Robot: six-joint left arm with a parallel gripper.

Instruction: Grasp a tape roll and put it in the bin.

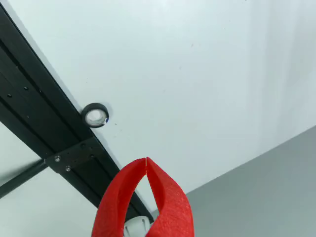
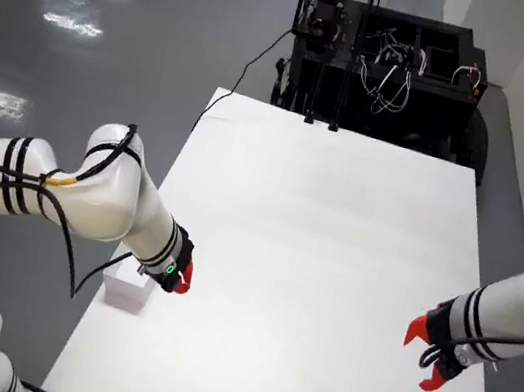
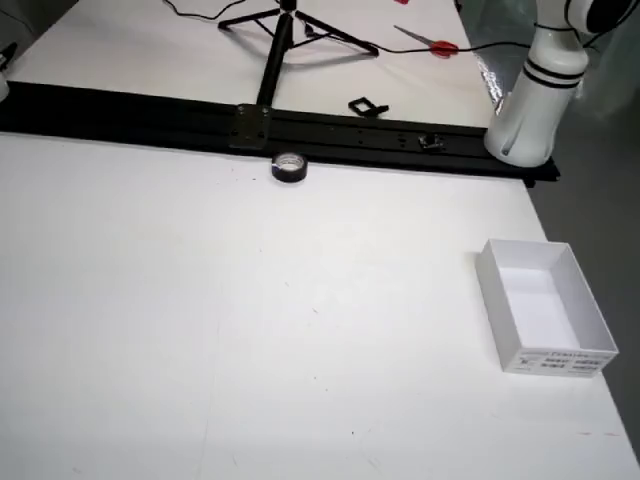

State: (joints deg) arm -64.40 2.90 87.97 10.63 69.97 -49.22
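Although its red fingertips meet at a point in the wrist view, the gripper [image 1: 146,160] pinches nothing, its jaws pressed together over bare white table [image 1: 207,74]. Ahead of the tips and a little to their left in that view lies the tape roll [image 1: 95,115], flat on the table and just beside the black rail [image 1: 44,113] that runs diagonally across the frame; the front view shows the same roll [image 3: 289,167] close against the rail's near edge. It looks like a small dark ring with a pale core, so it is probably light and stiff, with smooth sides that could slip; a sound hold would likely be one finger in the centre hole and one outside, or across the outer wall, which first calls for the jaws to spread. The rail is the main obstacle, since it leaves little room for a finger on the roll's far side. The white open bin [image 3: 545,305] sits well apart from the roll, off toward the table's edge. Beyond the rail stand a tripod [image 3: 285,25], scissors with red handles [image 3: 425,40], and the white base of another arm [image 3: 528,105].
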